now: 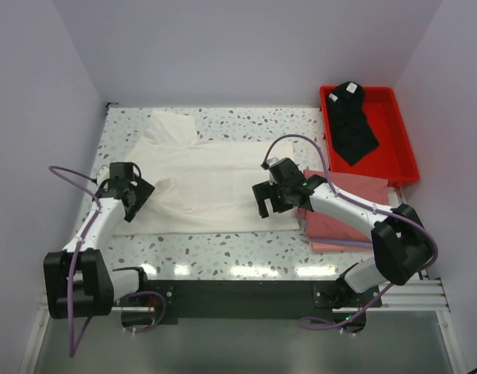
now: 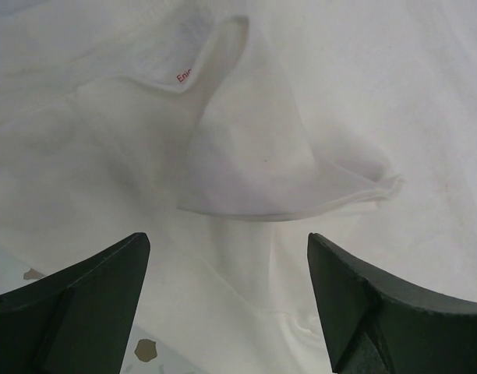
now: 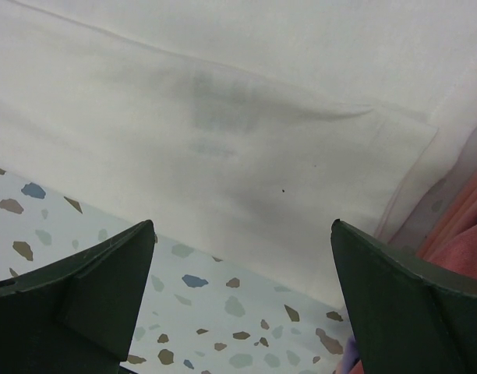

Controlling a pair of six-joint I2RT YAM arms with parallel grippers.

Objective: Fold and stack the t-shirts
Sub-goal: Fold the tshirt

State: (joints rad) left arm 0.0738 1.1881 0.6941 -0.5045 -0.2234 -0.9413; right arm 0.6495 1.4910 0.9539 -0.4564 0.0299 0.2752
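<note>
White t-shirt [image 1: 215, 183] flat, rumpled at a sleeve; left end effector [image 1: 137, 196] and right end effector [image 1: 273, 206] wide-open, empty.

Left arm [image 1: 94, 226] bent, reaching forward on its own side, left gripper [image 1: 137, 193] pointing down with fingers wide apart, right arm [image 1: 348, 206] stretched in toward the middle, right gripper [image 1: 271, 204] also down low, fingers spread wide, holding nothing.

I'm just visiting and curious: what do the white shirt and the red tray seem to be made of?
The white shirt looks like thin matte cloth: soft creases, a grey mark showing faintly through. The red tray is probably smooth rigid plastic: even colour, straight moulded walls.
</note>
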